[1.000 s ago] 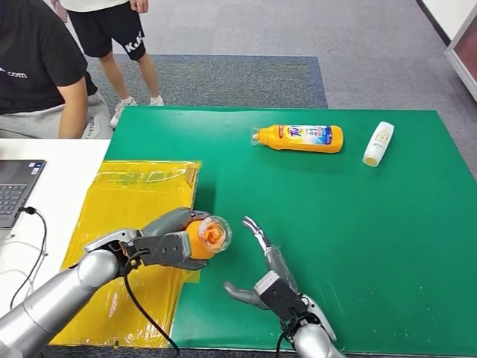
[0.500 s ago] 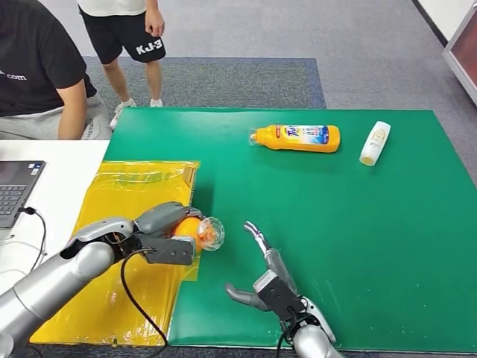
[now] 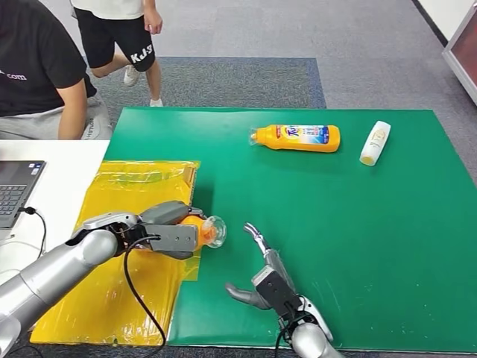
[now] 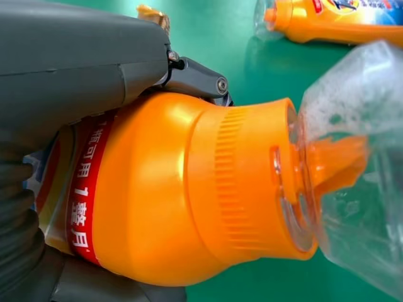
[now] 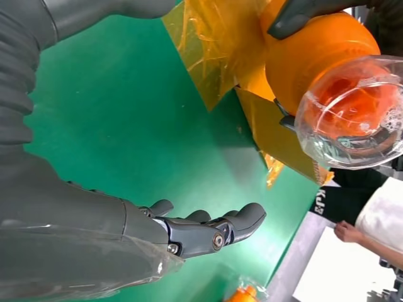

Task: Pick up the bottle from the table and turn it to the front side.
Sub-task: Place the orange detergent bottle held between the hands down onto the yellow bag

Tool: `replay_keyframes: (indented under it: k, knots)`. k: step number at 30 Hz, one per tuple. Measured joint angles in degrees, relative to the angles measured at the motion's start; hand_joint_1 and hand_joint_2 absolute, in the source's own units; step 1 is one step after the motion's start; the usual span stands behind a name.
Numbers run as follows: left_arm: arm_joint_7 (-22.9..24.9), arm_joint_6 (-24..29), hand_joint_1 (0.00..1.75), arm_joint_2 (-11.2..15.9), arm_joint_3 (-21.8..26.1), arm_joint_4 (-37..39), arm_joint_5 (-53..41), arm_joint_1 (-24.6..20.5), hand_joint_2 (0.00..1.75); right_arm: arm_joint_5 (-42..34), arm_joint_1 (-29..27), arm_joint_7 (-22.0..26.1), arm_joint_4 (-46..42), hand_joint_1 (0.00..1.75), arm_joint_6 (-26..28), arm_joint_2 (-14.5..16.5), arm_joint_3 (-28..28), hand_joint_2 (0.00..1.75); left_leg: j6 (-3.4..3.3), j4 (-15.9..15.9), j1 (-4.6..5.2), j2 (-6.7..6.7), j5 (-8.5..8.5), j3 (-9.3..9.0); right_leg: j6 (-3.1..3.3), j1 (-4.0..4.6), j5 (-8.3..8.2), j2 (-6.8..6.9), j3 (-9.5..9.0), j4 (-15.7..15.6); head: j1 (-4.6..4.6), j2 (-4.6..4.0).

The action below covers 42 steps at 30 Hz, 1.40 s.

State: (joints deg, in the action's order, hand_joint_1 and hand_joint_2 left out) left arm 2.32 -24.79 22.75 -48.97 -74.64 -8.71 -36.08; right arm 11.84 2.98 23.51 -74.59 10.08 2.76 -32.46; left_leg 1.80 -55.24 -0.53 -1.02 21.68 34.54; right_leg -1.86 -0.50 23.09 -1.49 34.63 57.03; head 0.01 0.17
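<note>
Head view: the left hand [image 3: 168,235] grips the bottle [image 3: 203,232], fingers wrapped round its orange body, clear cap pointing toward the right hand [image 3: 269,282]; the bottle is held on its side, off the worktop [image 3: 360,224], over the edge of the yellow bag [image 3: 124,201]; the right hand hovers just beside the cap, fingers spread, holding nothing. Judgement: the pick-up is done and the turning step is in hand; the next move calls for rolling the bottle about its long axis until the label's front faces the camera, possibly with a handover to the waiting right hand. A second orange bottle [image 3: 297,137] and a white tube [image 3: 377,142] lie well apart at the far side; two people stand or sit beyond the worktop's far left corner.

Left wrist view: the left hand [image 4: 71,82] clamps the bottle [image 4: 181,182] from both sides, fingers above, thumb beneath; a red label strip with white characters shows at the grip; the cap [image 4: 351,163] is clear and free of any contact.

Right wrist view: the right hand [image 5: 199,229] is wide open, fingers extended, touching nothing; the bottle [image 5: 332,75] is near, cap toward the palm, not in contact.
</note>
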Motion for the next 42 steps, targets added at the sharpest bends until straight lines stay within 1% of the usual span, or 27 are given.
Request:
replay_keyframes:
  k: [4,9,15,24,35,42]
  knots:
    - [0.31,-1.28,1.75,-0.05,-0.51,1.22,2.83,-0.43,1.75,-0.52,0.16,-0.37,1.06,0.00,0.30,0.21,-0.08,1.75,0.02,0.02,-0.01,0.00,-0.01,-0.02,0.00,0.01,0.00,0.00,-0.02,0.02,-0.01,0.00]
    - [1.58,-4.15,1.75,0.11,-0.55,3.19,9.83,-0.97,1.75,-1.14,0.97,-0.86,2.61,0.00,0.60,0.38,-0.83,1.75,0.01,0.04,0.00,0.00,-0.01,-0.12,0.00,0.00,0.00,0.00,-0.14,0.04,0.00,0.00]
    - [1.65,-4.75,1.75,0.29,-0.52,4.39,12.91,-1.12,1.75,-1.62,1.72,-1.05,3.80,0.00,1.06,0.73,-1.40,1.75,-0.01,0.04,0.01,-0.01,0.02,-0.24,0.00,-0.01,0.01,0.01,-0.28,0.03,0.00,0.00]
    - [2.68,-4.23,1.75,0.40,-1.52,5.39,14.09,-1.99,1.75,-2.38,2.23,-1.20,5.25,0.00,1.90,0.78,-2.36,1.75,0.01,0.07,0.01,0.00,0.03,-0.31,0.02,0.00,0.01,0.00,-0.31,0.04,0.00,0.00]
    - [2.64,-3.92,1.75,0.62,-2.84,6.04,15.01,-1.93,1.75,-2.98,3.00,-1.28,6.60,0.00,2.48,0.78,-3.05,1.75,0.07,0.14,0.01,0.00,0.07,-0.63,0.06,0.00,0.05,-0.01,-0.59,0.04,-0.01,0.00]
    - [2.58,-3.07,1.75,0.23,-3.28,6.65,14.94,-1.76,1.75,-2.82,3.11,-1.41,7.07,0.00,2.98,0.78,-3.40,1.75,0.07,0.17,0.01,0.00,0.11,-0.81,0.09,0.00,0.07,-0.01,-0.76,0.03,-0.01,0.00]
